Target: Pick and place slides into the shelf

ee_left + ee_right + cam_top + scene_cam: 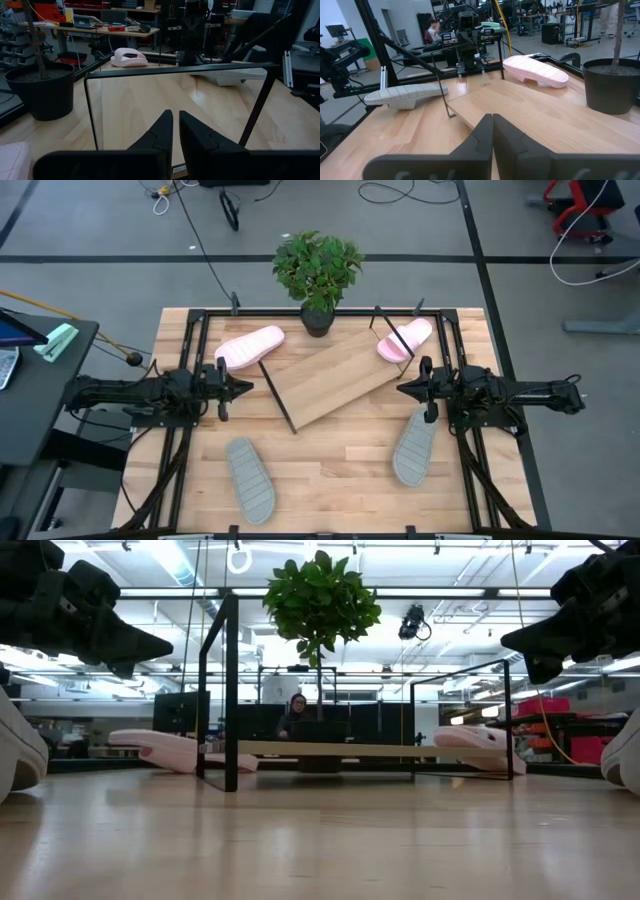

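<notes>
Worktop carries shelf at centre, slanted, right pink slide partly on it. None of 4 slides fully placed: pink pair flanks shelf's far corners, grey pair lies near front. Left gripper & right gripper hover beside shelf, jaws pressed together, empty. Likely step: first pick; next needs jaws spread, drop onto a slide.
</notes>
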Controlling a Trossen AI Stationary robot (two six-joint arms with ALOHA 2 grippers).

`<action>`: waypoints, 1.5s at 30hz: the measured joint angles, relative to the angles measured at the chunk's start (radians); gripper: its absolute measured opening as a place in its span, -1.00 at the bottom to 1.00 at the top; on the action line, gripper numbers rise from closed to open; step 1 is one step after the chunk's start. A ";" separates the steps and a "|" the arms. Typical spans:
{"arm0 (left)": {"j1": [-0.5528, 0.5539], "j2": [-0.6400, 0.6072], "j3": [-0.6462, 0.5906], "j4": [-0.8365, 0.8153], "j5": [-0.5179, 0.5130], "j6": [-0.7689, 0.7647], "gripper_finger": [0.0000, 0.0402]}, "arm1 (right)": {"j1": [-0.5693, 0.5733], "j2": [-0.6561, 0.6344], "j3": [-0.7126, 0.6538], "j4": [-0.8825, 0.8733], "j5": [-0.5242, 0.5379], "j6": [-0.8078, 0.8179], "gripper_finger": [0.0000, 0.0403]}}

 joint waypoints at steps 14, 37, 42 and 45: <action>0.000 0.000 0.000 0.000 0.000 0.000 -0.87 | 0.000 0.000 0.000 0.000 0.000 0.000 -0.93; 0.000 0.000 0.000 0.000 0.000 0.000 -0.84 | 0.000 0.000 0.000 0.000 0.000 0.000 -0.93; 0.000 0.000 0.000 0.000 0.000 0.000 -0.81 | 0.000 0.000 0.000 0.000 0.000 0.000 -0.93; 0.000 0.000 0.000 0.000 0.000 0.000 -0.82 | 0.000 0.000 0.000 0.001 0.000 0.000 -0.93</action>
